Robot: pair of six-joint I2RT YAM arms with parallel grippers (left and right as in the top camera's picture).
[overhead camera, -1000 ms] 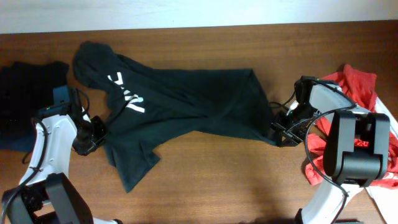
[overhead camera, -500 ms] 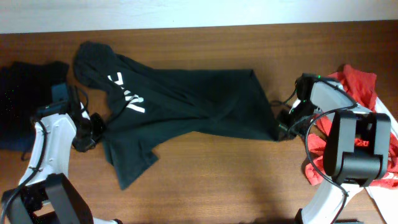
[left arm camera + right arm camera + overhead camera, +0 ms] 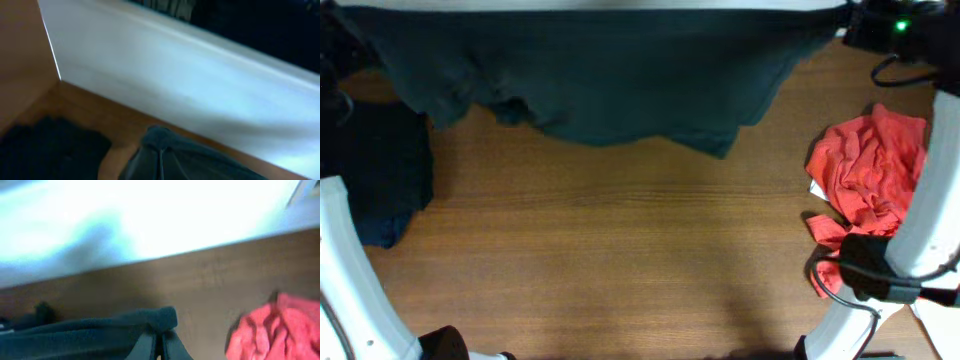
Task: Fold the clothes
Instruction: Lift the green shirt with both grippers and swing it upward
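1. Between the two sets of fingers, the charcoal garment (image 3: 600, 80) now hangs as one wide sheet, stretched from the left gripper (image 3: 161, 162) to the right gripper (image 3: 161, 349). One second ago it lay crumpled on the table (image 3: 620, 260) with the fingers at its side edges. Both arms have since raised it.
2. Right gripper: the fingers are clenched on a rolled edge of the charcoal garment. In the wrist view the cloth bunches directly over the fingertips.
3. Left gripper: the blurred wrist view does not show the fingers distinctly. The cloth gathers to a point where they sit, and in the overhead view the end of the sheet nearest them is held up. We therefore judge that they are gripping it.
4. Below the line joining the fingers, the lower edge hangs unevenly and sags deepest partway toward the right fingers. The white lettering is out of the overhead view.
5. We read this as the spread-out step: the garment is opened out but not yet folded. The next move calls for laying it down flat while keeping tension between the fingers. If either grasp slips, the sheet would collapse.
6. The red garment (image 3: 865, 165) lies on the table below the right fingers, and the black pile (image 3: 375, 170) lies below the left fingers. Neither gripper touches them.
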